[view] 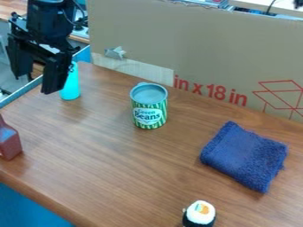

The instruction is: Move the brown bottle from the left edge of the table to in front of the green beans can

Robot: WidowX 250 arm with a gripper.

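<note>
A toy sushi roll [200,213] sits nearest the camera on the counter [106,155], with a folded blue towel [246,156] and a green striped can [149,111] farther back and a reddish-brown bottle [8,141] at the left. The end effector [36,83] hangs at upper left, fingers apart and empty, near an upright turquoise cylinder [70,88]. A sideways bump from a finger could topple the cylinder over the nearby edge.

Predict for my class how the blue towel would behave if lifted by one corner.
The towel would probably be floppy, since it is cloth with soft, uneven edges. It lies folded in layers, so it may well fall open as it rises. Its fuzzy surface suggests it is unlikely to slip.
</note>
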